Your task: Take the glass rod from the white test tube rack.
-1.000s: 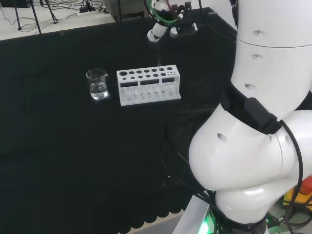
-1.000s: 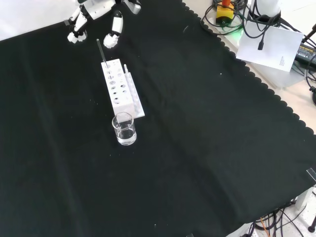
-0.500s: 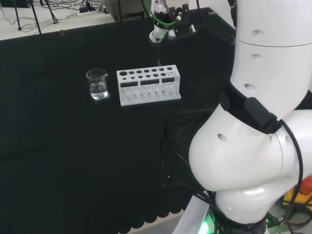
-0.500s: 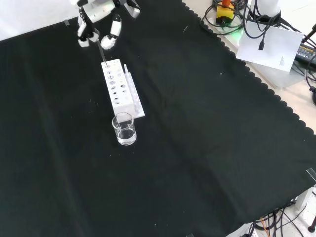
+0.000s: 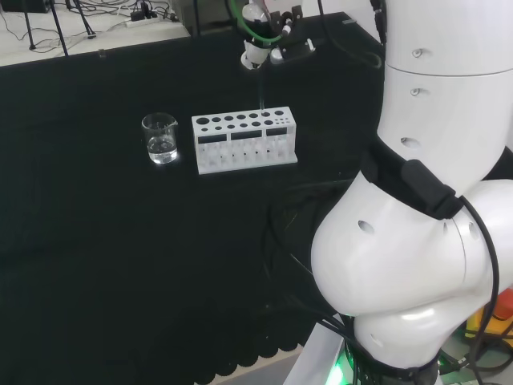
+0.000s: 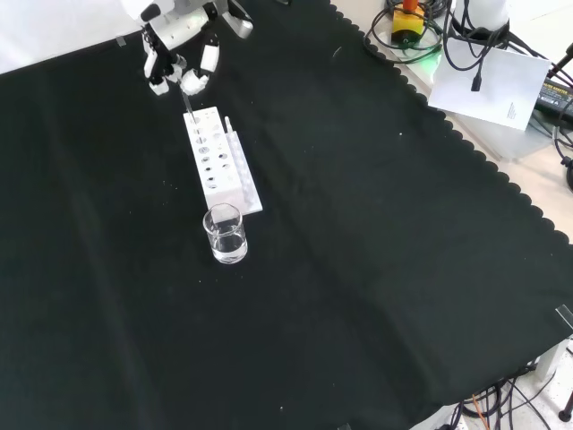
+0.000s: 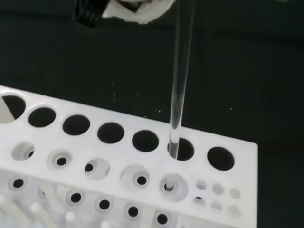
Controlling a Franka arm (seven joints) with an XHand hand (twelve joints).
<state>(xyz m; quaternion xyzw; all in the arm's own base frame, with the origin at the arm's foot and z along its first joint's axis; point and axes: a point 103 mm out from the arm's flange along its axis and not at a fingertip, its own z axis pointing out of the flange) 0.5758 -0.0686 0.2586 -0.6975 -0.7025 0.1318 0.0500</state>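
The white test tube rack (image 5: pixel 244 141) (image 6: pixel 220 162) (image 7: pixel 118 161) stands on the black cloth. The clear glass rod (image 7: pixel 181 80) (image 6: pixel 189 101) (image 5: pixel 260 90) is upright in a hole near the rack's end farthest from the beaker, its lower tip down in the hole. My hand (image 6: pixel 179 49) (image 5: pixel 260 36) hovers over that end of the rack. Two fingertips (image 6: pixel 195 81) hang on either side of the rod's top with a small gap between them. A blurred white finger (image 7: pixel 137 9) shows close beside the rod; contact is not plain.
A small glass beaker (image 5: pixel 161 138) (image 6: pixel 224 235) with some clear liquid stands just off the rack's other end. A second short thin piece (image 6: pixel 228 125) sticks up beside the rack. The arm's big white links (image 5: pixel 425 200) stand at the head view's right.
The hand has moved over toward the rack's end, and its fingertips have drawn closer together around the rod's top. The rod, rack and beaker have stayed put.
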